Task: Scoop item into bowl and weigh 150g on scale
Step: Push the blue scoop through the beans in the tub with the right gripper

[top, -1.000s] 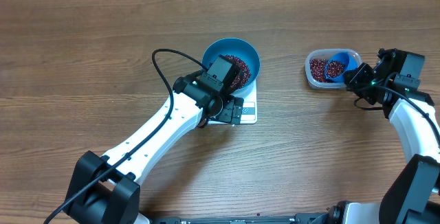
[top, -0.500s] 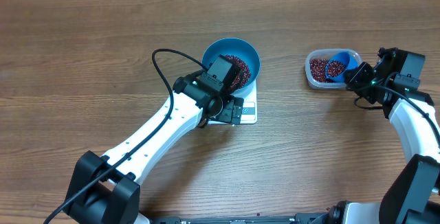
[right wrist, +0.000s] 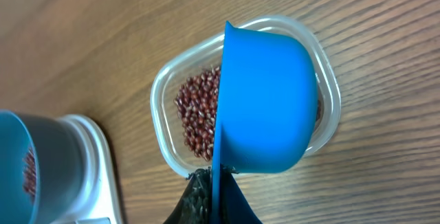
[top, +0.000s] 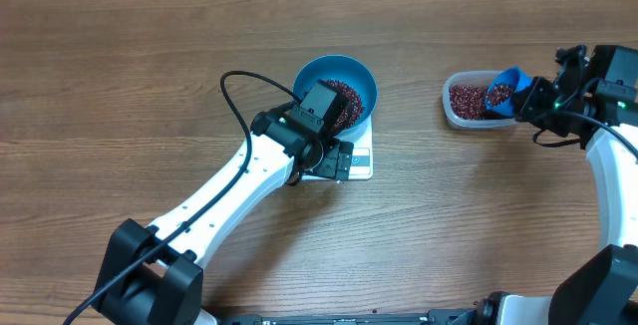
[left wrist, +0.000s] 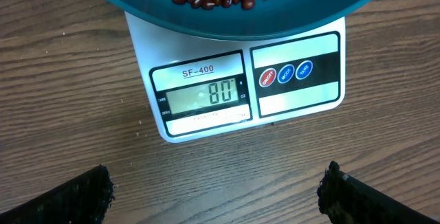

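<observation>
From overhead, the blue bowl point(top: 349, 74) is sitting on the white scale point(top: 361, 162) with beans point(top: 347, 93) lying in it, but the left arm point(top: 239, 180) is covering much of both. The left wrist view is filling that gap: the display point(left wrist: 203, 95) is reading 80 just below the bowl's rim, and the left gripper point(left wrist: 216, 186) is hovering over the table point(left wrist: 69, 100) in front of the scale, its two fingers spread wide with nothing between them. The right gripper point(top: 531, 101) is clamping the handle of a small blue scoop point(top: 504, 88), which from overhead is showing beans inside, at the right end of the clear tub point(top: 451, 106). The right wrist view is catching only the scoop's smooth outer side, hanging over the beans lying in the tub, with the bowl and scale at its left edge.
</observation>
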